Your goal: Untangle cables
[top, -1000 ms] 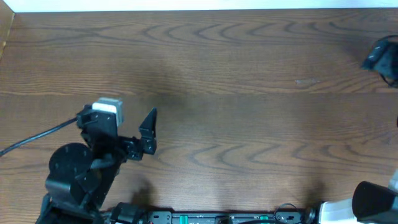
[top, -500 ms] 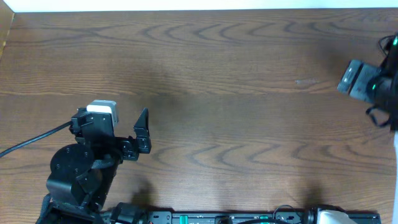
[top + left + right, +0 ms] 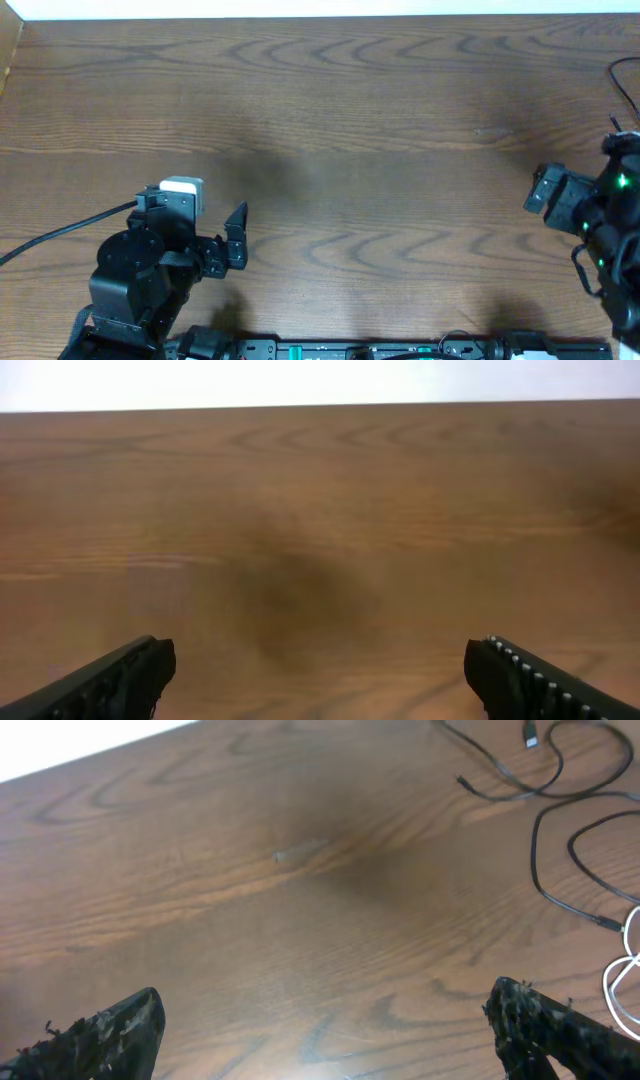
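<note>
Cables (image 3: 534,860) are what this job turns on, and none lies near the left side. Down there the left gripper (image 3: 320,656) hovers over bare wood with its jaws spread wide and nothing between them. The surface (image 3: 380,120) through the middle is dark brown board with a long wavy grain and a dull sheen. Further right, the right gripper (image 3: 325,1002) is likewise wide open and empty, its dark fingers ridged along the inner faces. Just beyond it, at the far right edge, the cords sprawl in loose curves: a thin black cord winding in several bends with a small plug end (image 3: 529,736) at the top, and a white cord (image 3: 608,988) looping partly out of sight. Whether the two cross each other I cannot tell. To my eye no grasp has begun; the next move draws the right arm back from the cords, open and empty.
</note>
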### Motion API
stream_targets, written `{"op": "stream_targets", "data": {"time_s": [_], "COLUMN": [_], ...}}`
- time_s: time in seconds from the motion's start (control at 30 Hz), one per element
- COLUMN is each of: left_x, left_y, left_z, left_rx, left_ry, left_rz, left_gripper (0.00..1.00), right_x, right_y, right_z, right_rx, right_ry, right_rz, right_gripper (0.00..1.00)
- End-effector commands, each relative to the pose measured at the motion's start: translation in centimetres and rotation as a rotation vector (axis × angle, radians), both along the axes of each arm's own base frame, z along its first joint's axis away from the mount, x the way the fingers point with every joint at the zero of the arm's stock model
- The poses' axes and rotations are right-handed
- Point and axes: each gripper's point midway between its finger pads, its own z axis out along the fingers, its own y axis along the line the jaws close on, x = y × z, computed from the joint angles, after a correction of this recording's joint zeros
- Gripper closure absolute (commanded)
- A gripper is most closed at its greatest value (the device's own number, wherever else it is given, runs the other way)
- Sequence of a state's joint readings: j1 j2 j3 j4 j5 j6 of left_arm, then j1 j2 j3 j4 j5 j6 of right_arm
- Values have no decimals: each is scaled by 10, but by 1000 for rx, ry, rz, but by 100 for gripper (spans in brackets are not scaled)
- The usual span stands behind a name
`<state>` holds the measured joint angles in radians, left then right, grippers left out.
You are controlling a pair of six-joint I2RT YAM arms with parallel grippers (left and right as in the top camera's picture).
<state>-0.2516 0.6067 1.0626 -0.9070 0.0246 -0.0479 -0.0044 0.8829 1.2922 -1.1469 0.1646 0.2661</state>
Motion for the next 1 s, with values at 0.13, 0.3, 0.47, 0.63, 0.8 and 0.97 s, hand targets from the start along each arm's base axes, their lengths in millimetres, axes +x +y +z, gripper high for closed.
{"op": "stream_targets", "data": {"time_s": [0.13, 0.3, 0.47, 0.63, 0.8, 0.97], "left_x": [-11, -27, -39, -46, -48, -53], "left_y": [-5, -2, -4, -7, -7, -6], "left_z": [3, -5, -8, -16, -24, -35], "left_rx": [-17, 9, 20, 20, 29, 45], "left_ry": [-15, 10, 10, 37, 66, 105], "left_rz": [-43, -64, -105, -132, -135, -142], "left_gripper": [2, 2, 2, 2, 2, 2], "right_x": [-33, -43, -48, -53, -60, -69], "right_y": [3, 26, 41, 46, 44, 36], "right_z": [-13, -20, -25, -30, -34, -30], "right_rx": [-29, -46, -42, -36, -43, -48], "right_ry": [-48, -62, -41, -14, 6, -25], "right_rz": [45, 234, 347, 381, 365, 310], "right_gripper": [1, 1, 1, 1, 1, 1]}}
